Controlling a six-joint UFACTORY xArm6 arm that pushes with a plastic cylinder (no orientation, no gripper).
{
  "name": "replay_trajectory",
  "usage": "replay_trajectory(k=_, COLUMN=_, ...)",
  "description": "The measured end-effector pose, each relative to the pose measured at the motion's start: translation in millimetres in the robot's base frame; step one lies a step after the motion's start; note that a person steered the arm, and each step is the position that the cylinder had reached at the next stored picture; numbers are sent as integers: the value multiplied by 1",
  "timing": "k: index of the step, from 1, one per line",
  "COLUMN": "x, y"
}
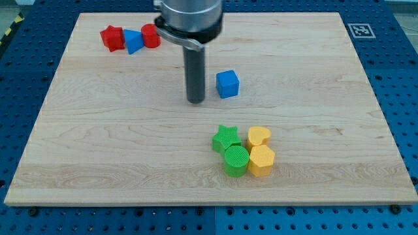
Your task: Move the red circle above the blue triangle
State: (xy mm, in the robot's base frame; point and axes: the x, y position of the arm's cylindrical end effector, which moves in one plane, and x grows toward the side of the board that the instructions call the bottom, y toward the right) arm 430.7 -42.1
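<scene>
The red circle (151,36) sits near the view's top left, touching the right side of the blue triangle (133,41). A red star (112,38) touches the triangle's left side. My tip (196,102) rests on the board near the middle, well below and to the right of these three blocks, just left of a blue cube (227,84).
A green star (226,138), a green cylinder (236,160), a yellow heart (259,136) and a yellow hexagon (261,160) cluster at the view's lower middle. The wooden board (98,143) lies on a blue perforated table with a marker tag (358,30) at its top right.
</scene>
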Motion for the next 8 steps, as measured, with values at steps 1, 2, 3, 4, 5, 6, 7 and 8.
replay_trajectory(k=1, x=-23, y=-21)
replay_trajectory(k=2, x=-28, y=-37)
replay_trajectory(k=3, x=-60, y=-58)
replay_trajectory(k=4, x=-69, y=-58)
replay_trajectory(k=5, x=-84, y=-57)
replay_trajectory(k=6, x=-101, y=-57)
replay_trajectory(k=7, x=-115, y=-57)
replay_trajectory(k=8, x=-132, y=-58)
